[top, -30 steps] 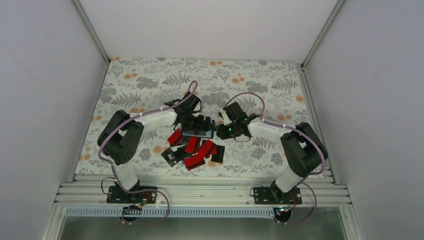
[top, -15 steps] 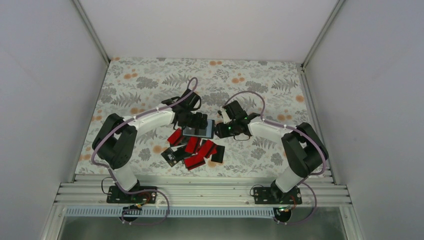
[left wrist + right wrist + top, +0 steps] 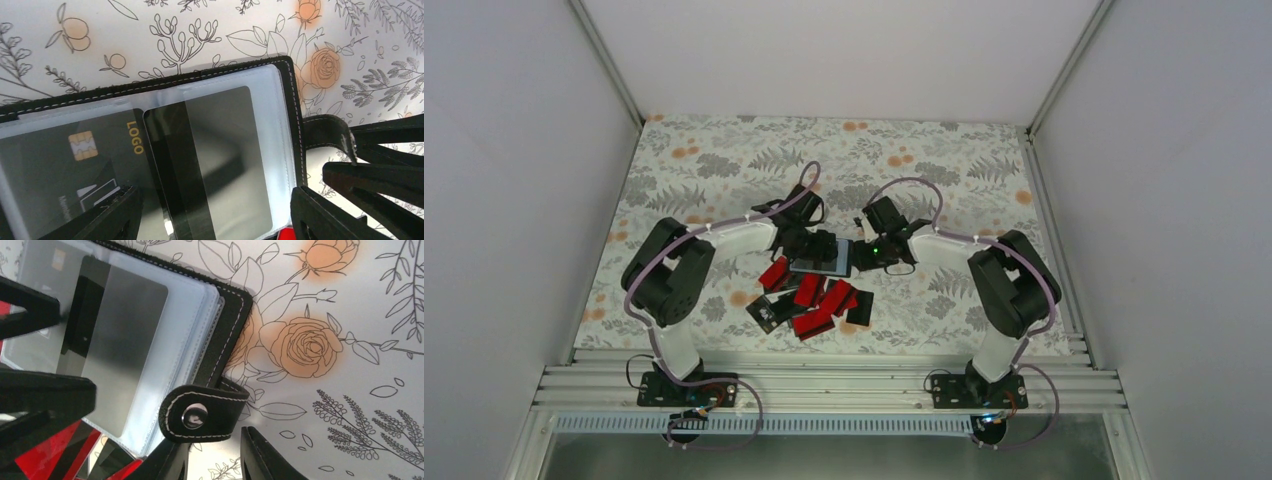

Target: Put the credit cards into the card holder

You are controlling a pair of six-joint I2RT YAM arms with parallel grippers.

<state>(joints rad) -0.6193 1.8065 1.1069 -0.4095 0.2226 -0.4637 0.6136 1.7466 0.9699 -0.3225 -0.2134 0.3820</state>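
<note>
Nearest my bases, the credit cards (image 3: 812, 300) lie in a loose red and black heap on the floral table (image 3: 724, 170). Just beyond them the card holder (image 3: 822, 262) lies open, sleeves up. Its long axis runs left to right and its snap strap (image 3: 202, 412) points right. My left gripper (image 3: 220, 217) stands wide over the sleeves. My right gripper (image 3: 215, 455) is narrow at the strap, and I cannot tell whether it pinches it.
</note>
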